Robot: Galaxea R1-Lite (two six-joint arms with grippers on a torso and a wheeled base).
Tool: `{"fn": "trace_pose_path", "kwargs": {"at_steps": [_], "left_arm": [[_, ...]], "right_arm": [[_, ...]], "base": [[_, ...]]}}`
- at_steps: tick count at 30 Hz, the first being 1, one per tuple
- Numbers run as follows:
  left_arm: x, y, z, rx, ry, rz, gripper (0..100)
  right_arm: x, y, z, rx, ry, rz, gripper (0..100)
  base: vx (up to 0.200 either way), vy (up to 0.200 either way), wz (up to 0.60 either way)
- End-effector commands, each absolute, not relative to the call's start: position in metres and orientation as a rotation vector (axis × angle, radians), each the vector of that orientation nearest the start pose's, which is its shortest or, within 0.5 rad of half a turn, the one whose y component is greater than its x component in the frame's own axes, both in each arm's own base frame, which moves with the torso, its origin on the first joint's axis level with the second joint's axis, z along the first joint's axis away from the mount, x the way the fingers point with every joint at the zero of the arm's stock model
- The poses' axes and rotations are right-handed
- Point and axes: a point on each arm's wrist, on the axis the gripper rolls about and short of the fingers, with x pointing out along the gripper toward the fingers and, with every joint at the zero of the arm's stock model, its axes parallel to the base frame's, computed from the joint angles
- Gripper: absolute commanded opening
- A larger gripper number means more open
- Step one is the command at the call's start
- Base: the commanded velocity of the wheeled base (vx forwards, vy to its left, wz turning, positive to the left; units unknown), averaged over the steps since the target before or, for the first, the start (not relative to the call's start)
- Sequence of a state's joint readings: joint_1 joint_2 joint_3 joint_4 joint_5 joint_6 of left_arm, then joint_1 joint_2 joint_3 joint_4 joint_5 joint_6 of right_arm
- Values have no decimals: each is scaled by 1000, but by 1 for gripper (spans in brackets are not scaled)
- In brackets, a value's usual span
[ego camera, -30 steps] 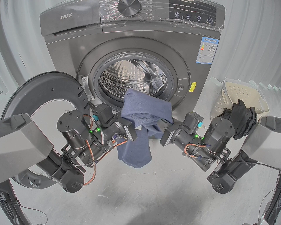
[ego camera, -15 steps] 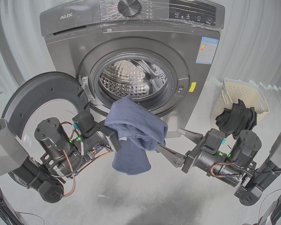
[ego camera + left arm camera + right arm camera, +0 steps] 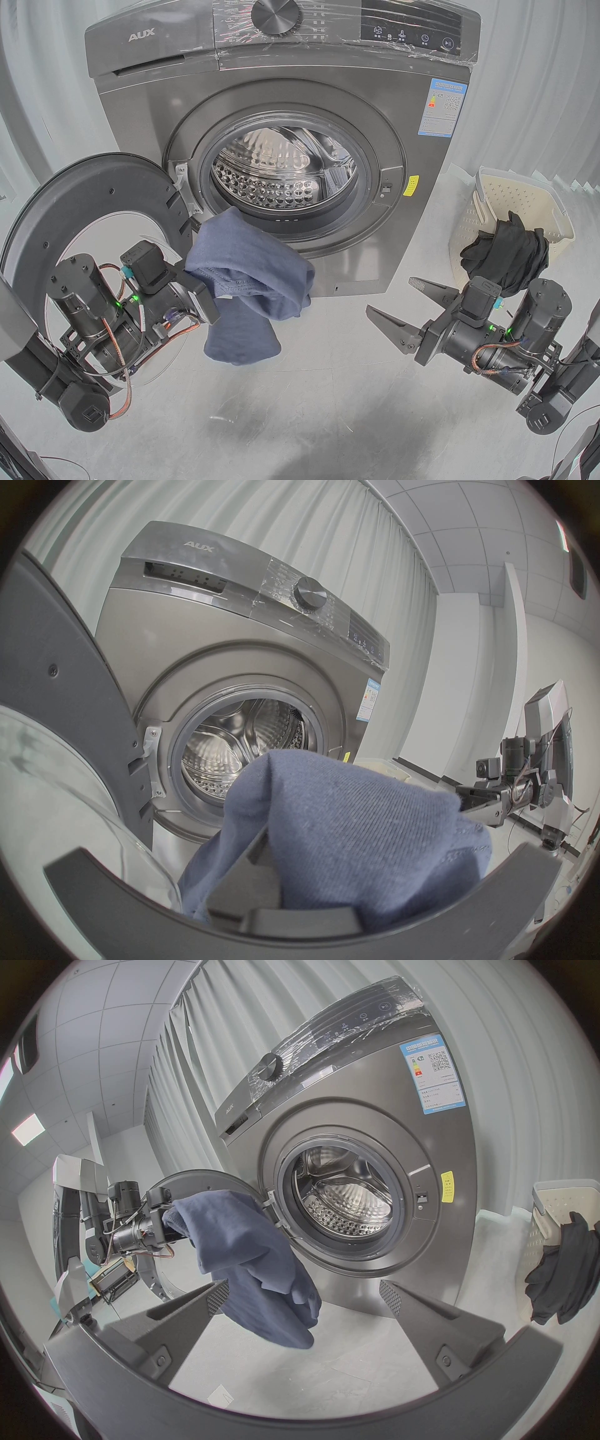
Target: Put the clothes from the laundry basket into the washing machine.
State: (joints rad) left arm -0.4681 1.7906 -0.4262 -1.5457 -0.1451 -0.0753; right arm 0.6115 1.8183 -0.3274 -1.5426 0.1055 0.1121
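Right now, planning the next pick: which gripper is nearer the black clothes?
Right. The right gripper is open close beside the black clothes; the left gripper, gripping the blue garment, is far across.

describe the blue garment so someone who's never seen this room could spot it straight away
Find the grey washing machine with its round door swung open. Before the machine, by that door, a blue garment hangs draped over the end of the left arm. It is the only blue cloth; the other clothes are black and hang over the laundry basket's rim.
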Motion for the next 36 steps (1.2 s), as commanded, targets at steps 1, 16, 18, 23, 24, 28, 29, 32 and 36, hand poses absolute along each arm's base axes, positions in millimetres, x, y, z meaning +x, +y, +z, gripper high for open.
{"fn": "trace_pose_path", "kwargs": {"at_steps": [1,16,18,23,24,28,29,32,36], "left_arm": [[245,-124,150,-93,-136,-609,0],[248,-130,143,-83,-113,-617,0],[248,-133,140,-82,-105,-624,0],[248,-140,135,-77,-87,-644,0],[248,-140,135,-77,-87,-644,0],[248,-140,135,-78,-90,-647,0],[247,-142,135,-78,-89,-653,0],[246,-145,133,-77,-80,-662,0],[246,-150,129,-63,-71,-677,0]], "right_arm": [[221,151,126,119,-7,698,100],[222,152,126,118,-9,700,100],[222,153,127,119,-13,703,100],[222,155,128,121,-20,708,100],[222,155,128,121,-20,708,100],[221,155,129,122,-23,708,100],[221,155,129,122,-23,708,100],[221,155,129,122,-23,710,100],[219,157,129,121,-21,720,100]], "base": [[0,0,0],[147,0,0],[200,0,0],[200,0,0],[200,0,0],[200,0,0],[200,0,0],[200,0,0],[0,0,0]]}}
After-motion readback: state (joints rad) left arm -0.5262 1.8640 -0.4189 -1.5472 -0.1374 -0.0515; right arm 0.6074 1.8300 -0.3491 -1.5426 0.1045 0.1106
